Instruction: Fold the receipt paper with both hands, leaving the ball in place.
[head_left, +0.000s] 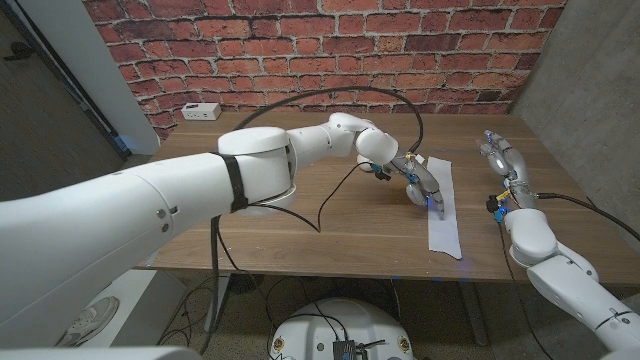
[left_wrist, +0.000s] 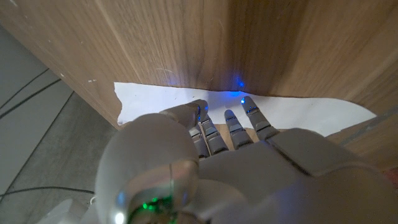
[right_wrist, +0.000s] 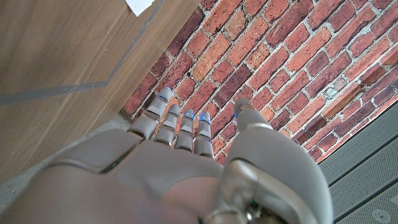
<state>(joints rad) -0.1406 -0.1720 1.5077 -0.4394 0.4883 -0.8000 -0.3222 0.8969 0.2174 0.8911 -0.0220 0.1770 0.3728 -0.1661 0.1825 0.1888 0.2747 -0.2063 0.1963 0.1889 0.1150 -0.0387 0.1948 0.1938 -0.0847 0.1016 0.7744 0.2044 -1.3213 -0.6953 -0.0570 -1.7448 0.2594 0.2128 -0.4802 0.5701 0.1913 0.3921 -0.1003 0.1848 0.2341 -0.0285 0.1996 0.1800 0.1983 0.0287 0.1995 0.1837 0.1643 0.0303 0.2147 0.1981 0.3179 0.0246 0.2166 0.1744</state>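
White receipt paper (head_left: 443, 205) lengthwise (front-to-back)

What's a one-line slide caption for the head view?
Left hand reaches across the wooden table onto the long white receipt paper; right hand waits open beside it.

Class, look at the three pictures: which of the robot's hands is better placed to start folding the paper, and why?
The left hand. Its fingers already reach onto the paper, while the right hand hangs open, off to the side of the strip.
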